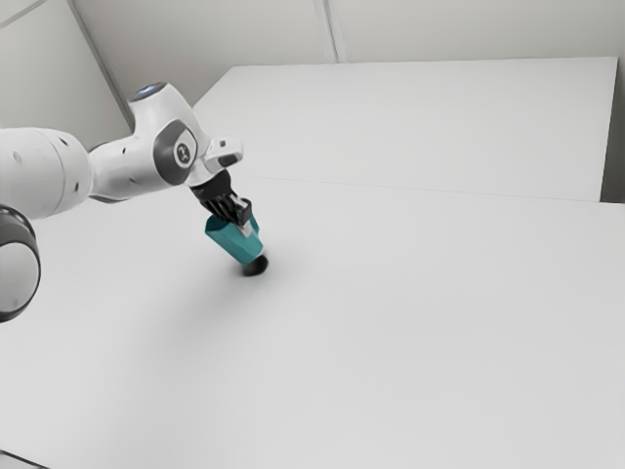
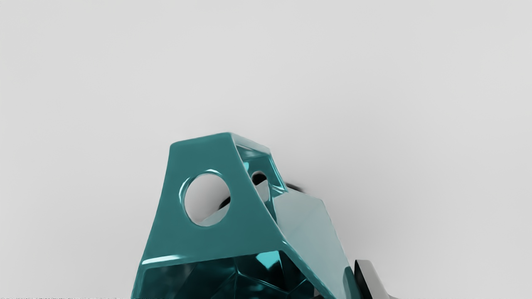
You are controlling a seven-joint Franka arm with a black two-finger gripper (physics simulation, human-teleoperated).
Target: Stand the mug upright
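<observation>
While the mug [image 1: 232, 243] is tilted, the tool [image 1: 243, 224] pinches its wall between two fingers.

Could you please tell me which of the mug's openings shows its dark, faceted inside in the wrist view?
The wide, straight-edged mouth of the mug; the round hole mostly shows pale table.

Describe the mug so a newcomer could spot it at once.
Over the big pale table, follow the white arm from the exterior view's left down to its black jaws. There, tilted, is the mug. Its glossy teal, faceted body and handle pierced by a round hole set it apart from the white arm and pale tabletop.
</observation>
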